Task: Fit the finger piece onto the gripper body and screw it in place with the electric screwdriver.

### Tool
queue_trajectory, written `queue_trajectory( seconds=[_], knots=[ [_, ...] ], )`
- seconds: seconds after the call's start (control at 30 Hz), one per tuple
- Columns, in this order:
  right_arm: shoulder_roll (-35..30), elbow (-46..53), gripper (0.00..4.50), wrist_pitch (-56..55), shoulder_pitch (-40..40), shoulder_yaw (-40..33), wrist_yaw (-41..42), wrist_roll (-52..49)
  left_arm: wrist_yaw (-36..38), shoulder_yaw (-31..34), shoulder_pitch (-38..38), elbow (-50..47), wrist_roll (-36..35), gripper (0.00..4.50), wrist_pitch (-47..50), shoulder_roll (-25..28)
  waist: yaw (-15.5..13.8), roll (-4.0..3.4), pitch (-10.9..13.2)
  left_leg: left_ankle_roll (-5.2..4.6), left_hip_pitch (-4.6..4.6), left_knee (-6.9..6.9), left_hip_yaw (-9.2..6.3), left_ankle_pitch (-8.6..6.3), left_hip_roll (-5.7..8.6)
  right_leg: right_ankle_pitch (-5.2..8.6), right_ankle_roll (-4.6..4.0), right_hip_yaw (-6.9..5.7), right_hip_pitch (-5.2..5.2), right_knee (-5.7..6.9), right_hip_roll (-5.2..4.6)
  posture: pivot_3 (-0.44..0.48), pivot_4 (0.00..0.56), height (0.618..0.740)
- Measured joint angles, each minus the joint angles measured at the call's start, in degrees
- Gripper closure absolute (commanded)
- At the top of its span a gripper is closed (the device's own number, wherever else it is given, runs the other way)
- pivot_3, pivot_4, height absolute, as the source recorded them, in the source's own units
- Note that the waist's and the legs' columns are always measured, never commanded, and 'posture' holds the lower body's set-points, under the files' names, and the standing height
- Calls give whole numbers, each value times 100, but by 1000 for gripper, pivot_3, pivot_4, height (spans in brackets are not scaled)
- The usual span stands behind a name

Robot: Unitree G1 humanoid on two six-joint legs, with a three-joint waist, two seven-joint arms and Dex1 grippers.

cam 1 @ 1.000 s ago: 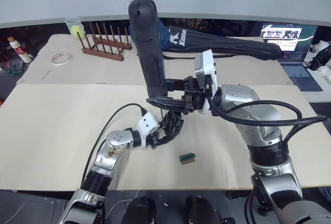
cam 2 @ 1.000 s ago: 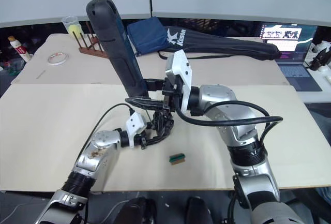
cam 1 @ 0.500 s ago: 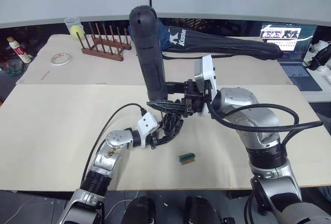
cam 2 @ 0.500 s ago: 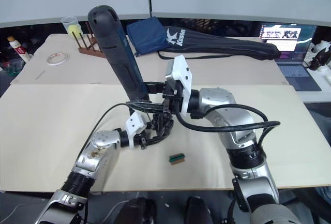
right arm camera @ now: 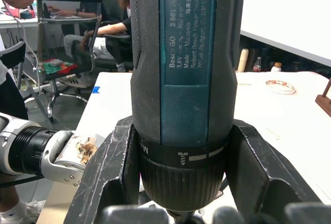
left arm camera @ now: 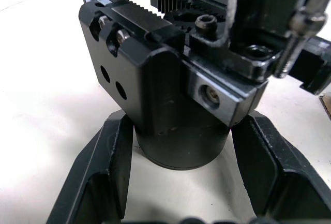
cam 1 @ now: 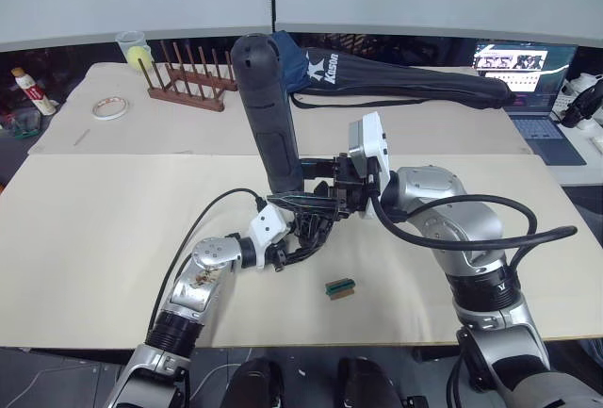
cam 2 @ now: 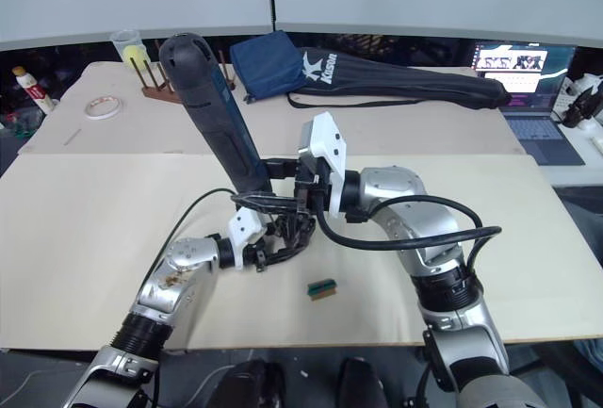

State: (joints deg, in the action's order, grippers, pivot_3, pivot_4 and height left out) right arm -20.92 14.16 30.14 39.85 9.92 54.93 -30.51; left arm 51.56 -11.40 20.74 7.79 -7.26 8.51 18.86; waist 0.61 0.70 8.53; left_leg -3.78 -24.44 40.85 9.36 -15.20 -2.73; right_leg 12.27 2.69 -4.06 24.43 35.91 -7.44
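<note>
The electric screwdriver (cam 1: 268, 106) stands nearly upright over the table's middle, black with a bluish label (right arm camera: 189, 53). My right gripper (cam 1: 287, 180) is shut around its lower barrel. Its thin metal bit (left arm camera: 292, 32) comes down onto the top of the gripper body (left arm camera: 165, 79). That chunky black block rests on the table with its rounded base between the fingers of my left gripper (left arm camera: 181, 146), which is shut on it. In the eye views the body (cam 1: 309, 231) sits right under the screwdriver. The finger piece is hidden among the black parts there.
A small green block (cam 1: 340, 286) lies on the table just right of the grippers. At the back are a long black bag (cam 1: 405, 78), a wooden rack (cam 1: 188, 83), a tape roll (cam 1: 111, 106) and a laptop (cam 1: 528, 78). People sit at desks (right arm camera: 77, 6) beyond the table.
My right gripper has lowered the screwdriver toward the gripper body and shifted slightly left. The left gripper and the body have stayed in place.
</note>
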Motion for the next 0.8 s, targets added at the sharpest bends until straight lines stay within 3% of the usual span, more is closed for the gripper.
queue_trajectory(
  seconds=[0.8],
  knots=[
    [-8, -112, 2601, -230, 105, -4, 159, 69, 29, 1, 0, 0, -36, 2206, -2, 35, 8, 0, 0, 0, 0, -1, 0, 0, 0, 0, 0, 0, 1, 0, 0, 0, 150, 740]
  ],
)
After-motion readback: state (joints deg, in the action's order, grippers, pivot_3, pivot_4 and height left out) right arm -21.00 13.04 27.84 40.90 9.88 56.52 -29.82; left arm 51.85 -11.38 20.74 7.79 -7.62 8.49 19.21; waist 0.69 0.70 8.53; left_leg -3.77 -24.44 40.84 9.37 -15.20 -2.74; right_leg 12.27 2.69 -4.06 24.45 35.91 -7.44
